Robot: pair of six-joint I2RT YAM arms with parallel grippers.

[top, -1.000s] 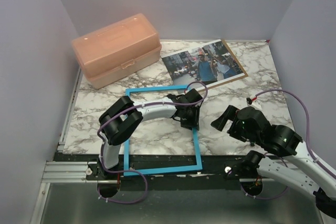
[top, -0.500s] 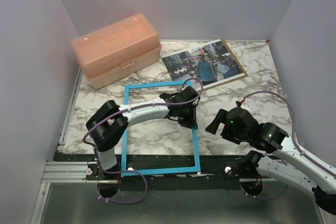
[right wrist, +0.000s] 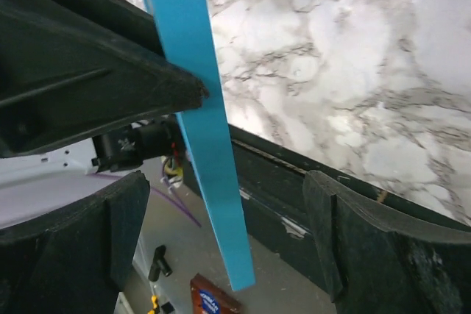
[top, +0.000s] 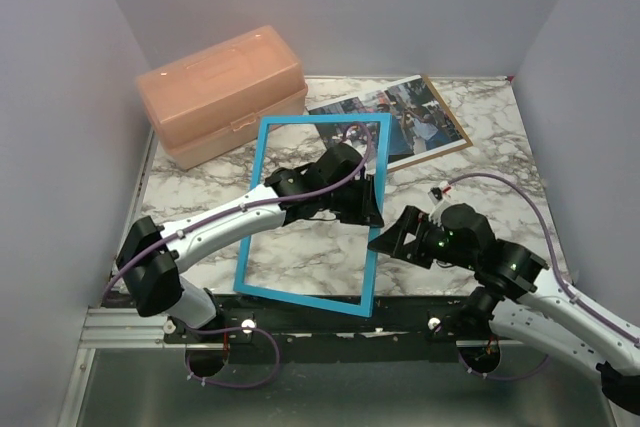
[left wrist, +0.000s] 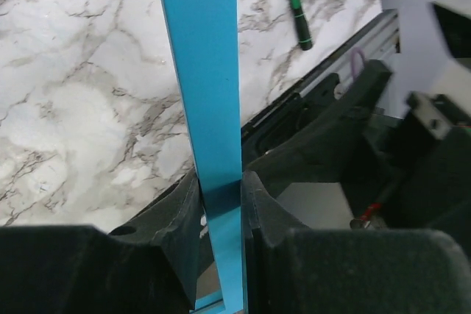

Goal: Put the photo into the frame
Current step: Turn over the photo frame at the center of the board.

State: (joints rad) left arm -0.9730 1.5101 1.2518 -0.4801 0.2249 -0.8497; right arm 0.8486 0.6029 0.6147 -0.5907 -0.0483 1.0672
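Observation:
The bright blue frame [top: 255, 217] is lifted off the marble table and tilted up, blue face towards the camera. My left gripper [top: 362, 205] is shut on its right rail; in the left wrist view the rail [left wrist: 202, 86] runs up between my pressed fingers [left wrist: 254, 204]. My right gripper [top: 392, 242] is open just right of that rail, whose lower end [right wrist: 213, 182] hangs between my spread fingers [right wrist: 327, 233] without touching them. The photo [top: 400, 115] lies face up at the table's back right, partly hidden behind the frame's top corner.
A brown backing board [top: 452, 139] lies under the photo. A closed peach plastic box [top: 222, 93] stands at the back left. A green pen [left wrist: 298, 12] lies on the marble [top: 480, 187]. Grey walls close in both sides.
My left gripper has raised the frame from flat on the table to a steep tilt. My right gripper has moved left up to the frame's right rail.

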